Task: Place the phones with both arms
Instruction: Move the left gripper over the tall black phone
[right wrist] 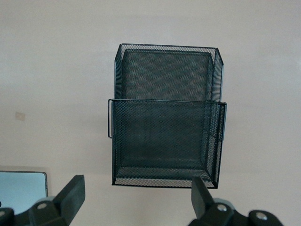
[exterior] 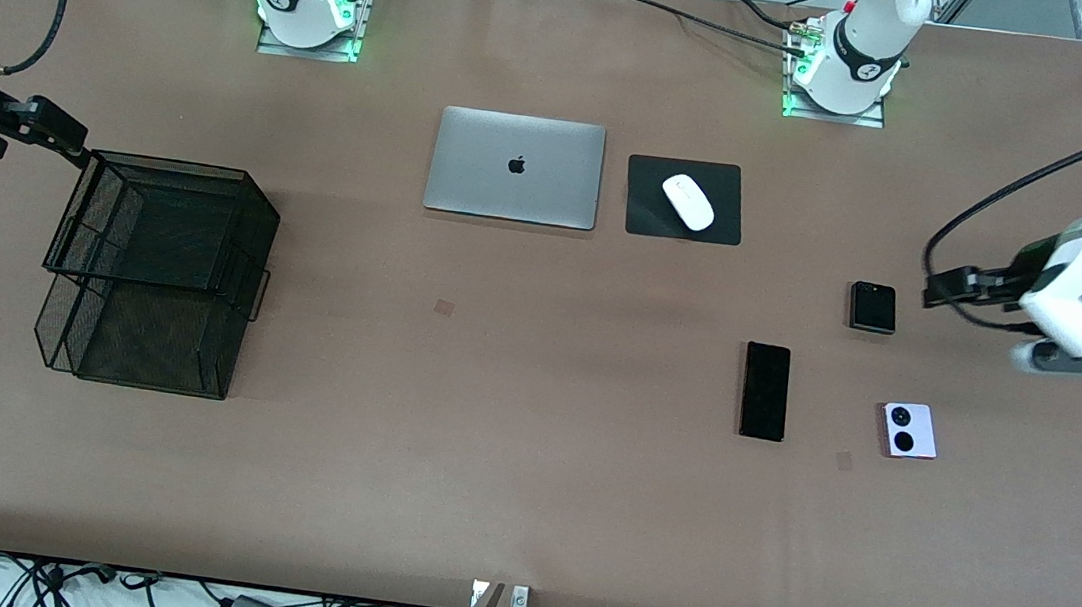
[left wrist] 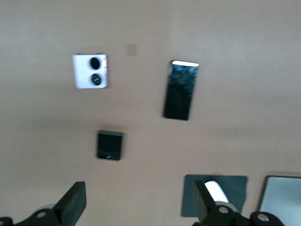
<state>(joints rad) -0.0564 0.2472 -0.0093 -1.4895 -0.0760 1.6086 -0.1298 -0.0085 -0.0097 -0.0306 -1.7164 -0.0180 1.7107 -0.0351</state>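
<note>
Centring the open left end effector (left wrist: 138, 202) squarely over the small black phone (exterior: 873, 307) should give a clean grip; the open right end effector (right wrist: 136, 200) waits over the basket (exterior: 152, 273).

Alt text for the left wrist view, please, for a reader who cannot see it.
Three phones lie apart on the brown table: a lavender-white phone, a long black phone and a small black phone. The left gripper hangs above them, fingers open and empty; a white mouse on its pad and a laptop corner show at the frame's edge.
</note>
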